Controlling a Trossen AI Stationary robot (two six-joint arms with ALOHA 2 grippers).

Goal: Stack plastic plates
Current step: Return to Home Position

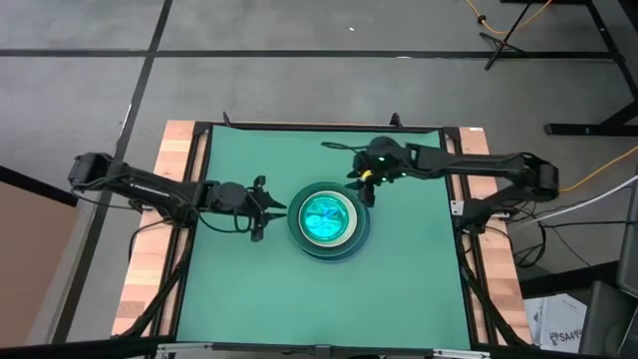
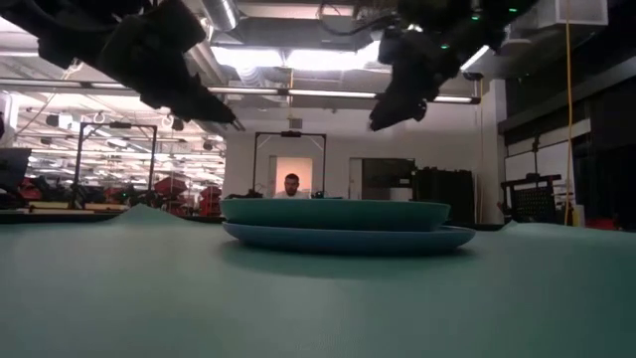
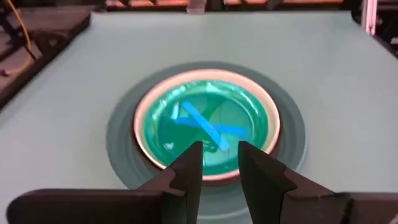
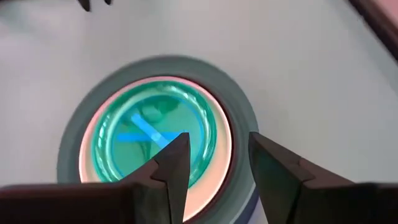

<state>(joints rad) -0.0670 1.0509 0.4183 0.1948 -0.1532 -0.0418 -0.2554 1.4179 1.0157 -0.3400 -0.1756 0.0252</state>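
The plastic plates (image 1: 327,219) stand in one stack at the middle of the green table. A wide slate-blue plate (image 2: 437,240) rests on the mat, a dark green one (image 2: 338,212) sits on it, and a white rim (image 3: 144,112) shows inside that. Small translucent green and cyan plates (image 3: 205,121) lie on top. My left gripper (image 1: 271,211) hovers open just left of the stack, above the table. My right gripper (image 1: 364,185) hovers open above the stack's far right rim. In both wrist views nothing sits between the fingers.
The green mat (image 1: 249,289) lies bare around the stack on all sides. Wooden table edges (image 1: 150,279) and a dark frame border it. In the low view a person (image 2: 291,185) sits far behind the table.
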